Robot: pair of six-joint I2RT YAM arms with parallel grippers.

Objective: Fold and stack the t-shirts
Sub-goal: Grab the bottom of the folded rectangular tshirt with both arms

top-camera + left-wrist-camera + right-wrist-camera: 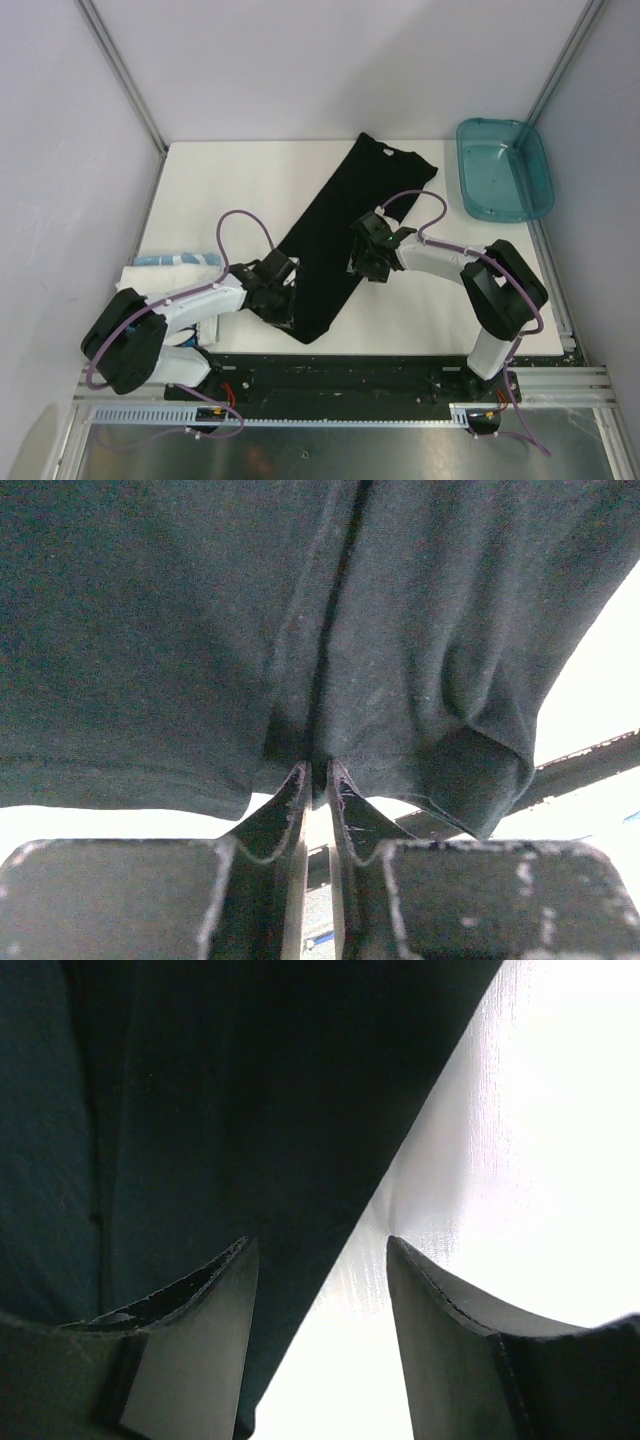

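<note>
Black cloth t-shirt [335, 215], folded into long narrow strip, lies diagonally across white table [220, 180], collar end far, hem end near. Left gripper [318, 772]: fingers closed, pinching shirt's near edge. Right gripper [320, 1245]: fingers spread, straddling shirt's right edge, one over cloth, other over bare table. White blue-printed tee [165, 262] folded at table's left edge. Teal translucent plastic bin [505, 175] at far right

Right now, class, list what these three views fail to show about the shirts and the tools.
White t-shirt: top view, the left arm covers part; its print is too small to read.
Black t-shirt: both wrist views cut it off; no chest mark shows.
Right tool: top view, its fingers merge with the dark shirt.
</note>
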